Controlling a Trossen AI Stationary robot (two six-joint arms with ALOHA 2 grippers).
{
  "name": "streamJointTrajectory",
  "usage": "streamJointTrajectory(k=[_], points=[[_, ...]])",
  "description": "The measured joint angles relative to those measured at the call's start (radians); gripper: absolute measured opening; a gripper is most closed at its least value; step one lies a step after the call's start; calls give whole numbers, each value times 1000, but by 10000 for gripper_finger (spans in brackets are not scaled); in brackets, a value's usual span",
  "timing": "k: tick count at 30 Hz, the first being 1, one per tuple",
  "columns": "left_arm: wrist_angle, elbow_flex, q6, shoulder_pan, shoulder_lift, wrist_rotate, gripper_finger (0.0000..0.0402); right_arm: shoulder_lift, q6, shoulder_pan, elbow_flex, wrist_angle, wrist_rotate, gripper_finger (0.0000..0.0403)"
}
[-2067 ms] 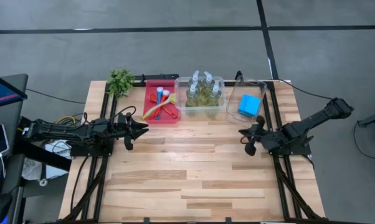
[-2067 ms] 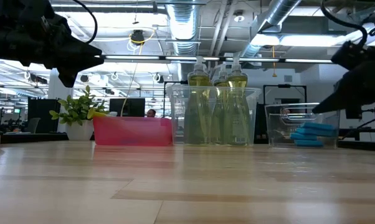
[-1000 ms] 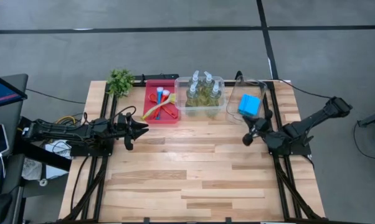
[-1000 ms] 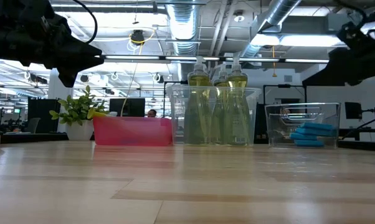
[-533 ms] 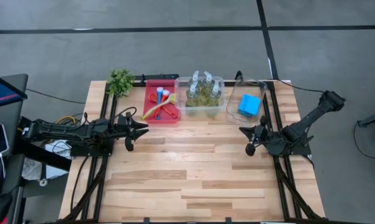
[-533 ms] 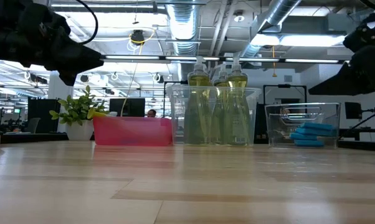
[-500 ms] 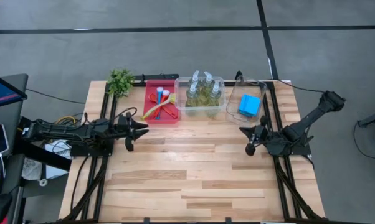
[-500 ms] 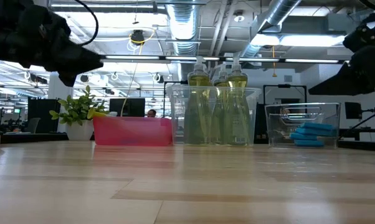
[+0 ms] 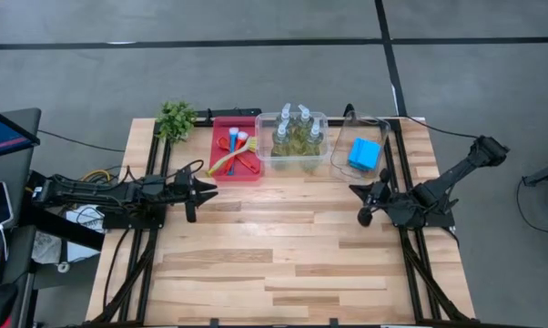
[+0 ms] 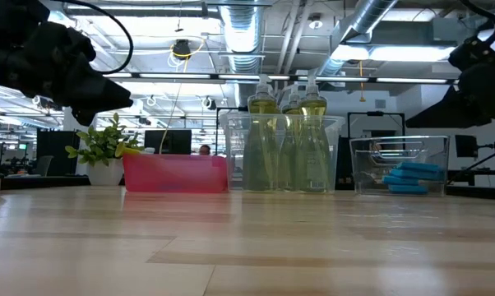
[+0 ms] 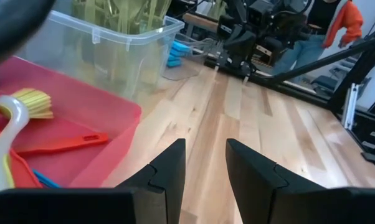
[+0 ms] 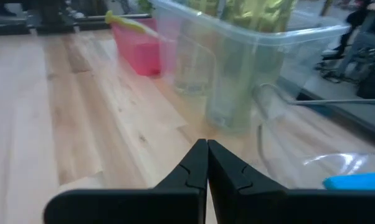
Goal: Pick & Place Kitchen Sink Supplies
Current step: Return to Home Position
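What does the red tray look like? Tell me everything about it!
The tray is bright red and looks like plastic. It is a rectangle with low walls and an open top. It sits flat at the far side of the wooden table, between the small green plant and the clear bin that holds the bottles. Utensils lie inside it, one yellow, one blue and one red. Nothing is holding it.

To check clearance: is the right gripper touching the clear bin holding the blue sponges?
Apart. The high view shows bare table between the right gripper and the clear bin.
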Motion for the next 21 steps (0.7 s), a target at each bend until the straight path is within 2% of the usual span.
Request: streamJointTrajectory(k=[14,21], points=[[10,0,5,0,0,5,116,0,-15,0,0,14,-234,0],[11,0,6,0,0,6,116,0,-75,11,-3,114,-440,0]])
